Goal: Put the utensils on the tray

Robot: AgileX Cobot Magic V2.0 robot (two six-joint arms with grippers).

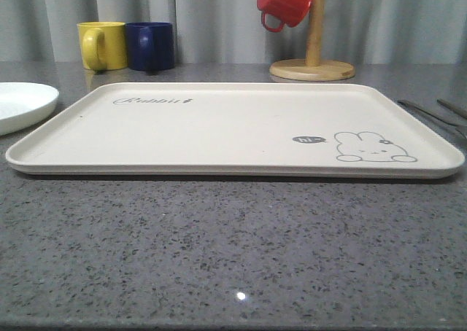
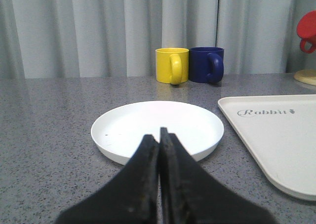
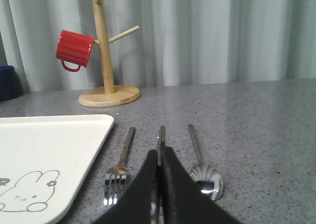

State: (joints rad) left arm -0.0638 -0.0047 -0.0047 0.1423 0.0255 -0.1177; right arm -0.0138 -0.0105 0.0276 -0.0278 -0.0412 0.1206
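Right wrist view gives me the clearest look at the job: my right tool has its black fingers pressed together, pinching nothing, and hangs low over the grey speckled counter. Just beyond the tips lie the slim shiny silver utensils, side by side and parallel: a four-tined fork nearest the tray, a knife partly hidden by my fingers, and an oval-bowled spoon on the far side. They sit just beside the edge of the large flat cream rectangular tray with its grey rabbit drawing, and none is on it yet.

To do this pick well, I judge I should spread the fingers first, choose one piece, and close across its handle rather than along it. These pieces are thin, flat and slick, so I would come down square and squeeze near the middle to stop it pivoting.

Left wrist view shows my left tool likewise pressed together and holding nothing, in front of a round white plate. I would keep it parked.
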